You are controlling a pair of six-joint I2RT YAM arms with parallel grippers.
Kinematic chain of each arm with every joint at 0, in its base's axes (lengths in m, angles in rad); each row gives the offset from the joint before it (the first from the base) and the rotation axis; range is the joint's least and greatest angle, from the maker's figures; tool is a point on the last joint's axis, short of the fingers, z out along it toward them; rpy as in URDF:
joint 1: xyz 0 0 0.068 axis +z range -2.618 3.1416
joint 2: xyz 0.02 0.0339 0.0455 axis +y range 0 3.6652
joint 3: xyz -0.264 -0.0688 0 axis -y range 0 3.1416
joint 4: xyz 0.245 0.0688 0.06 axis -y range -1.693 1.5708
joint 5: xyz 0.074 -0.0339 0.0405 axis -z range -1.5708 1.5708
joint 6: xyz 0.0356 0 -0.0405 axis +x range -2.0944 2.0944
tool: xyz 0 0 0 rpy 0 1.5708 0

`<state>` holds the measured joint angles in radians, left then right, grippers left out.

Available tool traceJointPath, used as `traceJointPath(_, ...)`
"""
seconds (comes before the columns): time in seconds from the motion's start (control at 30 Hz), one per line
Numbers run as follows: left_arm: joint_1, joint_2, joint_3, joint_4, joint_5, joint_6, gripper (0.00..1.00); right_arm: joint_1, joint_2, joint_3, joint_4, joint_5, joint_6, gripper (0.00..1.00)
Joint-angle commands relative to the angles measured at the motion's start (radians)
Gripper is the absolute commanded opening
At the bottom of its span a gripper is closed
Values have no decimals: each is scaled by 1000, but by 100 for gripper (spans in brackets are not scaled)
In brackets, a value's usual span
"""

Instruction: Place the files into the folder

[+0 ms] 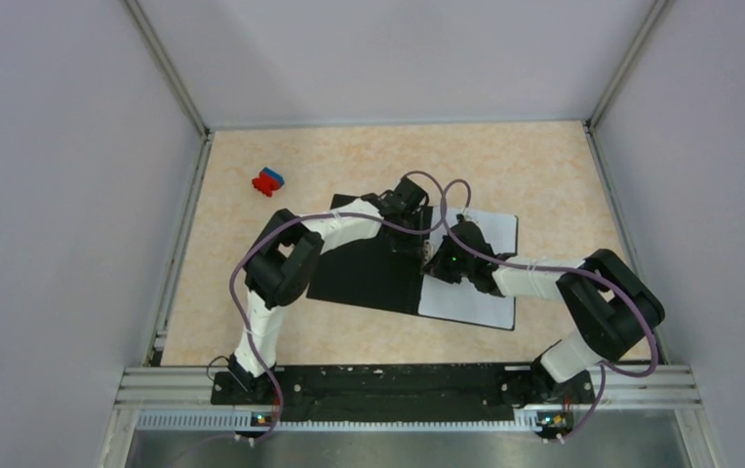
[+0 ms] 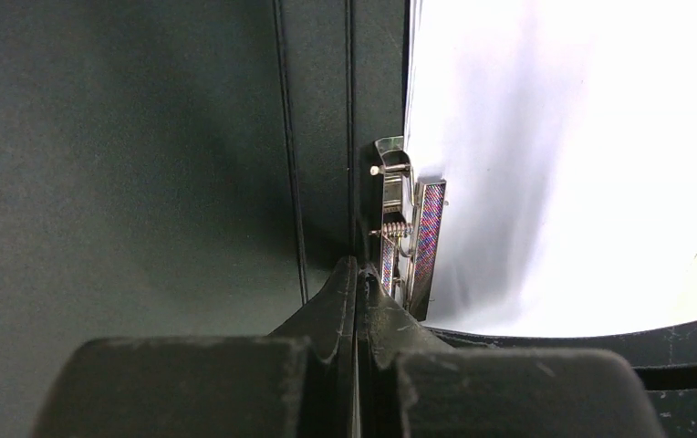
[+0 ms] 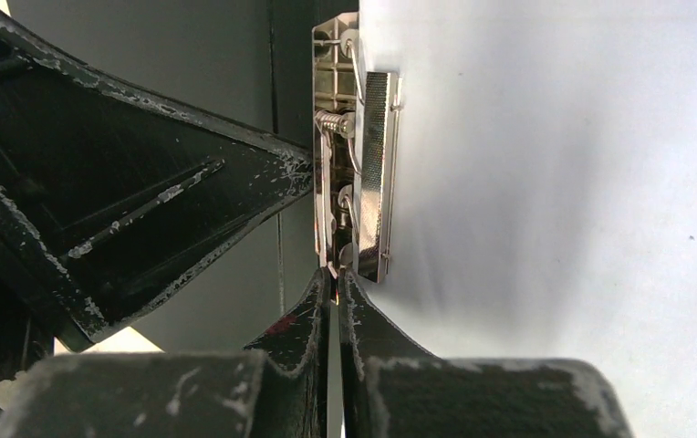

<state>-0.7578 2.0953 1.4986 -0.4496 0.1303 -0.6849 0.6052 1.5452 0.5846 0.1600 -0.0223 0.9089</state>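
Left hand (image 2: 356, 297) and right hand (image 3: 334, 294), each pressed together, meet the metal clip (image 3: 356, 155) at its left side and near end, seemingly to pin the files (image 3: 555, 182) inside the folder (image 1: 364, 275)

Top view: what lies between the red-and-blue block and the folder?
Nothing. In the top view, only bare table separates the block from the open folder; neither arm crosses that stretch.
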Motion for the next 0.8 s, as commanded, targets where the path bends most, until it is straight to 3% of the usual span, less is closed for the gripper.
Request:
traceJointPath(0.0,-32,47,18,28,64,-30,0,-32,101,-30,-241,144,-81,0)
traceJointPath(0.3,-62,33,-4,41,52,-71,0,-31,112,19,-252,126,-104,0)
traceJointPath(0.7,-61,-40,17,-11,-9,-72,0,-32,-3,71,-314,94,-125,0)
traceJointPath(0.77,-63,-45,18,-16,-16,-71,0,-31,-14,77,-322,96,-128,4)
